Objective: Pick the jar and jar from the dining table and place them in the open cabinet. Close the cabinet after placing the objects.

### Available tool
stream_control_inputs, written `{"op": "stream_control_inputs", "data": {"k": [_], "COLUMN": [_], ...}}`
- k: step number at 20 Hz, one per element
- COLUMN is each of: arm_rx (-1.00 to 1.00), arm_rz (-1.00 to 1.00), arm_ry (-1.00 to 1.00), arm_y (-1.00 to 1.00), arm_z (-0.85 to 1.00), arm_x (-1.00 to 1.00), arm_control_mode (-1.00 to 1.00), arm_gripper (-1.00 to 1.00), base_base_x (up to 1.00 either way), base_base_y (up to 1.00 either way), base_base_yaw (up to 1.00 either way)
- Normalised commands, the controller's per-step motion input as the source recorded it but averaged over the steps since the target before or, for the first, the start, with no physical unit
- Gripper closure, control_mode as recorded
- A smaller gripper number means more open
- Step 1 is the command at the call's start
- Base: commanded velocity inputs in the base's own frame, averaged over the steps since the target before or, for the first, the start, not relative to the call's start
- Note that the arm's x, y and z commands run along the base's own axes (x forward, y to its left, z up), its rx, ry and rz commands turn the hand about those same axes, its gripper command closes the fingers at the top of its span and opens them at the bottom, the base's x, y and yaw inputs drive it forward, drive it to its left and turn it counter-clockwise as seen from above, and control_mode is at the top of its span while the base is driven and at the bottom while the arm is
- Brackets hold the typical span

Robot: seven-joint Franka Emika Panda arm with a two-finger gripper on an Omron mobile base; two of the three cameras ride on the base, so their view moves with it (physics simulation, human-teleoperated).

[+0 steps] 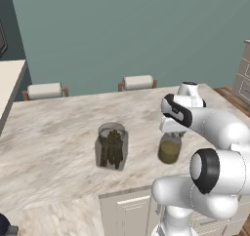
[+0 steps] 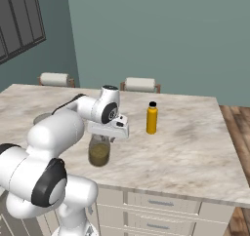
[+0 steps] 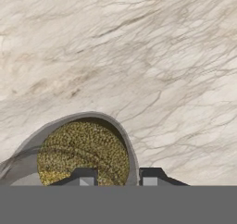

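The small jar with olive-green contents stands near the front edge of the dining table. My gripper comes straight down on it. In the hand view the gripper is shut on the jar's rim, one fingertip inside the open mouth and the other outside. From the right base view the gripper sits on top of the same jar. To its left and untouched is the larger jar of dark brown sticks. The cabinet is in view.
A yellow bottle with a black cap stands on the table right of the gripper. Two chairs are tucked in at the far side. Drawer fronts run under the near table edge.
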Motion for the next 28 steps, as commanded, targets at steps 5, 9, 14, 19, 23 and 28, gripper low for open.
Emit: {"op": "stream_control_inputs", "data": {"k": [5,9,14,19,23,28], "arm_rx": [0.0,0.0,0.0,0.0,0.0,0.0], "arm_rz": [0.0,0.0,0.0,0.0,0.0,0.0], "arm_ry": [0.0,0.0,0.0,0.0,0.0,0.0], "arm_y": [0.0,0.0,0.0,-0.06,-0.01,0.0], "arm_z": [0.06,0.3,0.37,0.34,0.35,0.4], "arm_x": [0.0,0.0,0.0,0.0,0.0,0.0], "arm_control_mode": [-1.0,-1.0,-1.0,-1.0,-1.0,-1.0], "arm_gripper": [1.0,1.0,1.0,1.0,1.0,1.0], "base_base_x": [0.0,0.0,0.0,0.0,0.0,0.0], "base_base_y": [0.0,0.0,0.0,0.0,0.0,0.0], "base_base_yaw": [0.0,0.0,0.0,0.0,0.0,0.0]}}
